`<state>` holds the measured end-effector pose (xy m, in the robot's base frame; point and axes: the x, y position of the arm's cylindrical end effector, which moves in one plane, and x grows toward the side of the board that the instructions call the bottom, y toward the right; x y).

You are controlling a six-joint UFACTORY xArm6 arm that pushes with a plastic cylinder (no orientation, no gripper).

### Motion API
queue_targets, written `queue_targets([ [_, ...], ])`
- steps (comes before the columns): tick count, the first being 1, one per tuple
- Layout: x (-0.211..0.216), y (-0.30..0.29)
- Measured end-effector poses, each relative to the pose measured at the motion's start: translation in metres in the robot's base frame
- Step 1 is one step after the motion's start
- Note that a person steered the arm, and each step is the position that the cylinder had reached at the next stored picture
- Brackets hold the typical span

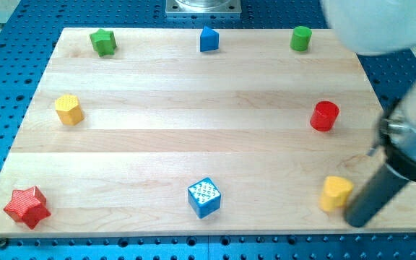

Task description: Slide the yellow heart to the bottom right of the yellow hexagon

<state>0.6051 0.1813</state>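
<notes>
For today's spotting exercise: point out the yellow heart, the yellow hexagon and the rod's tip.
yellow heart (335, 192), camera view, on its top face.
yellow hexagon (68, 107), camera view, on its top face.
my tip (355, 219), camera view, on the rod's lower end, just right of the heart.

a: any words, brands or numbers to read here?
b: none. the blue cube (204, 197) at six o'clock on the surface (193, 130) has a white face with blue dots, a pattern only, no letters or digits.
</notes>
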Motion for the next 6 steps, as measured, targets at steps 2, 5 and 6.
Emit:
queue_targets([
  [2,-0.04,-0.036],
  [5,-0.078,-0.195],
  [6,-0.117,-0.255],
])
